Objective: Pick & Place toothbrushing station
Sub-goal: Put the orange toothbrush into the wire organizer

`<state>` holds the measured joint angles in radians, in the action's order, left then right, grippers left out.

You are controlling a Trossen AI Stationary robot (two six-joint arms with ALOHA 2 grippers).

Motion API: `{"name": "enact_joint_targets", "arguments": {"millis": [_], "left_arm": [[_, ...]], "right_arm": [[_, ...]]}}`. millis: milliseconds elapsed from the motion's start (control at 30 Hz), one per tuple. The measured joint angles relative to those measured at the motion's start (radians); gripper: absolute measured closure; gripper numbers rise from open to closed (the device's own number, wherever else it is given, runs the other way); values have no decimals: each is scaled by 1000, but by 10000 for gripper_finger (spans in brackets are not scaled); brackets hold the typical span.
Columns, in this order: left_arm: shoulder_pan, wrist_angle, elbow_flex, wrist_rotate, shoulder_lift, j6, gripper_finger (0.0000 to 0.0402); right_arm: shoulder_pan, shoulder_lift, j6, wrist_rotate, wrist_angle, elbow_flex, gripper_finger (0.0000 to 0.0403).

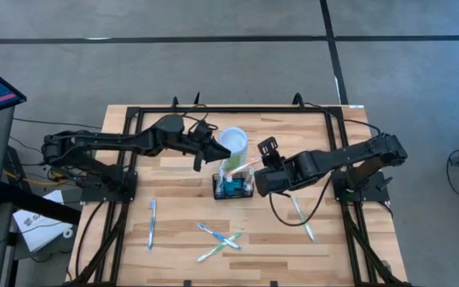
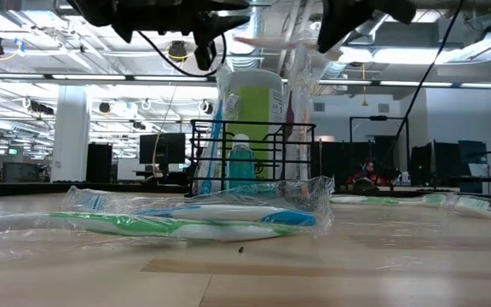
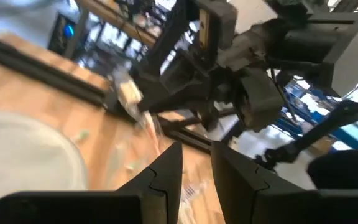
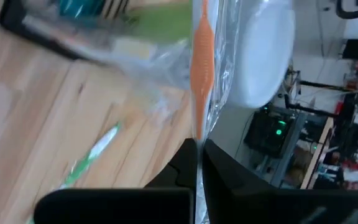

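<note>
My right gripper (image 4: 197, 146) clamped on orange wrapped toothbrush (image 4: 201, 68), beside caddy (image 1: 233, 188) at table centre, lime cup (image 1: 233, 143) just behind it. Judgement: turn brush upright, lower slowly over compartment, release only once wrapper clears mesh rim. Left gripper (image 3: 194, 162) hovers by cup, fingers slightly apart, empty. Wooden table (image 1: 174, 247): more wrapped toothbrushes (image 1: 217, 239) scattered at near side. Beyond: open workshop, monitors, ceiling lights.
</note>
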<state>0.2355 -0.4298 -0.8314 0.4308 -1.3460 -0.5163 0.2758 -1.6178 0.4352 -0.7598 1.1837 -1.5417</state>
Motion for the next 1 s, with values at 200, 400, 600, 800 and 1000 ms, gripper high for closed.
{"name": "enact_joint_targets", "arguments": {"millis": [200,400,600,800,1000], "left_arm": [[2,5,-13,85,-44,-68,321],[-4,7,-15,100,-38,-73,321],[-4,6,-15,119,-35,-95,321],[-4,10,-15,120,-35,-95,321],[-4,61,-15,109,-35,-95,321]], "right_arm": [[6,-40,61,-35,-13,-63,403],[7,-85,112,-57,-31,-125,403],[12,-154,157,-64,-3,-189,403],[12,-170,190,-81,-11,-226,403],[22,-164,196,-80,-15,-223,403]]}}
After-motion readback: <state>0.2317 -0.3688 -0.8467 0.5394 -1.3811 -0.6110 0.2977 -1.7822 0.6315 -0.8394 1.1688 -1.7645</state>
